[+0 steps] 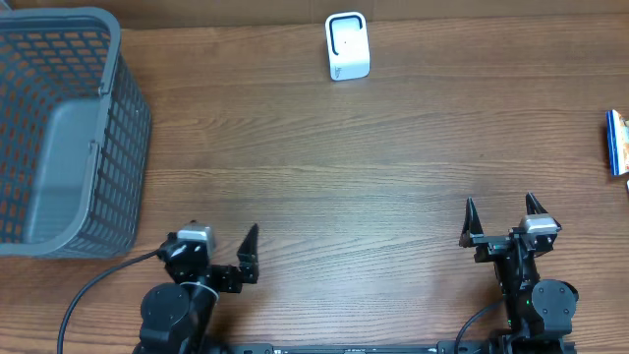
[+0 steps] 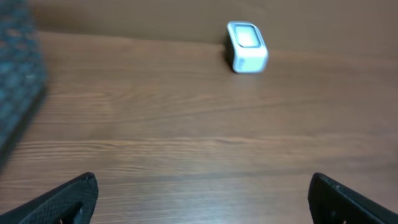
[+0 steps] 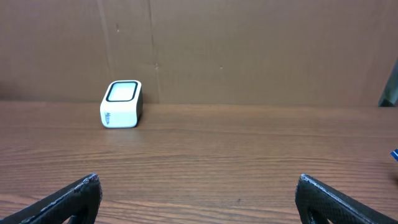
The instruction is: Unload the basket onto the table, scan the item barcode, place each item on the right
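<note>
Item [image 1: 616, 144]: blue/white pack at the table's right edge, partly cut off by the frame; nothing touches it, well apart from both arms.
Table [image 1: 324, 167]: brown wood grain, matte.
Room: plain brown board wall [image 3: 249, 50] right behind the table's far edge, w/ vertical seams.
Scanner [image 1: 347, 46]: x1, white box w/ dark-rimmed top window, far edge near the middle, upright.
Basket [image 1: 133, 128]: x1, grey plastic mesh, far-left corner, inside looks bare.
Arms: x2, bases at the near edge.
L pincer [image 2: 202, 199]: fingers wide apart, holding nothing, near-left, above bare wood.
R pincer [image 1: 501, 211]: fingers wide apart, holding nothing, near-right.
Cables [image 1: 88, 290]: x2, black, one loops off each arm base.
Writing: small mark on the scanner front, too small to read; item print unreadable.
</note>
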Controlling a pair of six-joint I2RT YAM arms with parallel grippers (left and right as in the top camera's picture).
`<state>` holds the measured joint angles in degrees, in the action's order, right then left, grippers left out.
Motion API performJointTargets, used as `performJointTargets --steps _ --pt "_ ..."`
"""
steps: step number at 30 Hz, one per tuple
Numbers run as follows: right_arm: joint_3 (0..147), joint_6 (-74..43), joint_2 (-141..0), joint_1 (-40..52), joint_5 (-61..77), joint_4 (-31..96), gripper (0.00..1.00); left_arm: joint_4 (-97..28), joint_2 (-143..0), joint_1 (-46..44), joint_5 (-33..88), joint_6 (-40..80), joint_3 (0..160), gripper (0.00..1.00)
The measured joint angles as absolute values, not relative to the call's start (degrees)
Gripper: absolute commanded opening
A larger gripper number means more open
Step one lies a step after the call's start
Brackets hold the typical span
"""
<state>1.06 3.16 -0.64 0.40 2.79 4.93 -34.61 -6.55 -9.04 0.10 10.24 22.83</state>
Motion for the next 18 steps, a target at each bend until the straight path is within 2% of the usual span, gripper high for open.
performJointTargets --steps 7,18 --pt "1.1 3.2 -0.6 0.4 2.8 5.0 1.0 -32.9 -1.1 -0.8 0.1 10.2 17.6 1.0" --pt "1.1 3.2 -0.6 0.4 2.8 5.0 1.0 -5.1 -0.8 1.6 0.2 10.1 3.6 1.0"
